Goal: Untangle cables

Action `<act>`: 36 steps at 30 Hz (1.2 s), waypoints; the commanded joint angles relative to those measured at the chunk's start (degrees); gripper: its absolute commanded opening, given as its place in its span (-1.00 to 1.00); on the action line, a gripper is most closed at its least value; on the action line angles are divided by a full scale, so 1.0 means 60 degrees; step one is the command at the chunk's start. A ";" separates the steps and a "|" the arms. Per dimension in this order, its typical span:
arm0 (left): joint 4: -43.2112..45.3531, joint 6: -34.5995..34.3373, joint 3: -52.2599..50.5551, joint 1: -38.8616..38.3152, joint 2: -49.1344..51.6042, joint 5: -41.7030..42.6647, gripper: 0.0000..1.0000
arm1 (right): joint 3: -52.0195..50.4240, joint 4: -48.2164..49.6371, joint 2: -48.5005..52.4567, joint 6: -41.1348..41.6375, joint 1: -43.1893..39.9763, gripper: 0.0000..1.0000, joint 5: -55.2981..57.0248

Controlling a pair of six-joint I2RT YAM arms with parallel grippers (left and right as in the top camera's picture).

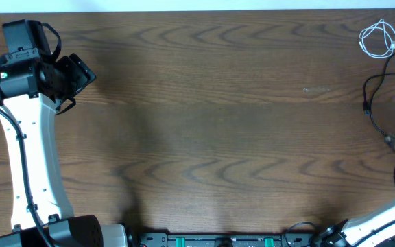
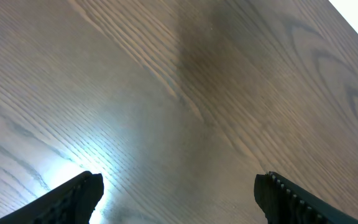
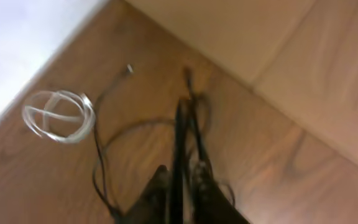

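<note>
The cables all lie by the far right corner of the brown wooden table [image 1: 204, 103] — a small coiled white cable [image 1: 378, 38] and, just below it, thin black cables [image 1: 367, 104] running down the right edge toward the right claw [image 3: 179, 169]. That claw looks pinched on one black cable, though the view is blurry. The left claw [image 2: 179, 182] is spread wide and holds nothing, well apart on the other side — so the right arm is nearer.

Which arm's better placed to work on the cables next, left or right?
Right. The right gripper appears closed on a black cable, with the white cable nearby. The left gripper hangs open over the table, far from both.
</note>
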 commanded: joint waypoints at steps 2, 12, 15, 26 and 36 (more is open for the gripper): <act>0.0007 0.0055 0.0004 0.0040 0.0109 -0.0018 0.65 | -0.0987 -0.0102 0.0018 0.0772 0.0109 -0.41 0.0703; 0.0015 0.0055 0.0004 0.0040 0.0109 -0.0018 0.65 | -0.1774 0.0335 0.0000 0.0565 0.0127 0.56 -0.0149; 0.0015 0.0058 0.0004 0.0040 0.0109 -0.0018 0.65 | -0.1774 0.0124 -0.0040 0.0018 0.0270 0.64 -0.0929; 0.0011 0.0102 0.0000 0.0040 0.0109 -0.0018 0.65 | -0.1792 -0.2222 -0.0375 0.0062 0.1075 0.52 -0.0718; -0.0033 0.0095 0.0000 0.0040 0.0109 -0.0018 0.66 | -0.2007 -0.3289 -0.2838 0.0404 0.1694 0.40 0.0131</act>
